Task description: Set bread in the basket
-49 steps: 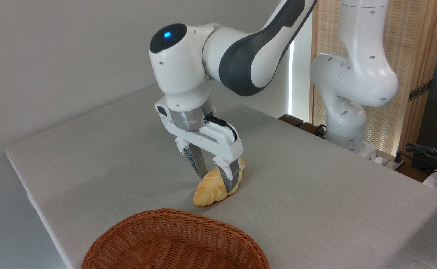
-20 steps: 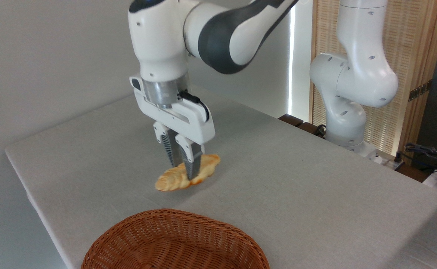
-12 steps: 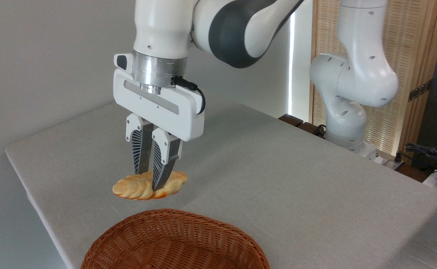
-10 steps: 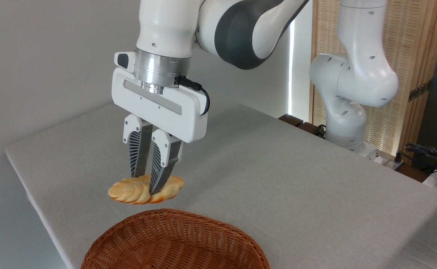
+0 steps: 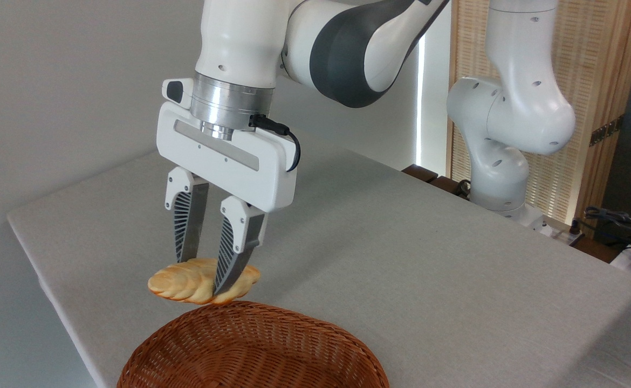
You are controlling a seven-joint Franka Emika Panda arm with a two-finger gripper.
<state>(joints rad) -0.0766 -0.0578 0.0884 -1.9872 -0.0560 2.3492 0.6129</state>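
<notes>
Gripper (image 5: 203,272): we record it pointing down at a slant, its two ribbed grey fingers (image 5: 185,220) parted to the width of the bread (image 5: 186,280) and pressed against that loaf from either side, so we list it as clamped on the loaf.

Bread: golden-yellow, ridged top, lying roughly level between the fingertips, long axis running left to right. We note it is lifted clear of the table (image 5: 402,258), hanging just above the far rim of the basket (image 5: 251,350); we cannot tell from this single view whether it sits over the basket's hollow or a little behind the rim. Its left end juts out beyond the fingers; its right end shows only just past the nearer finger.

Basket: reddish-brown woven wicker, at the near edge of the table, bottom of the picture, partly cut off by the frame. We see nothing inside the part that shows.

Table: covered with plain pale grey cloth.

Arm: white with dark grey joint shells, reaching in from the upper right; a black cable (image 5: 283,141) loops from the metal wrist ring to the gripper body. Its base column stands at the table's far right, before a slatted wooden screen (image 5: 596,81).
</notes>
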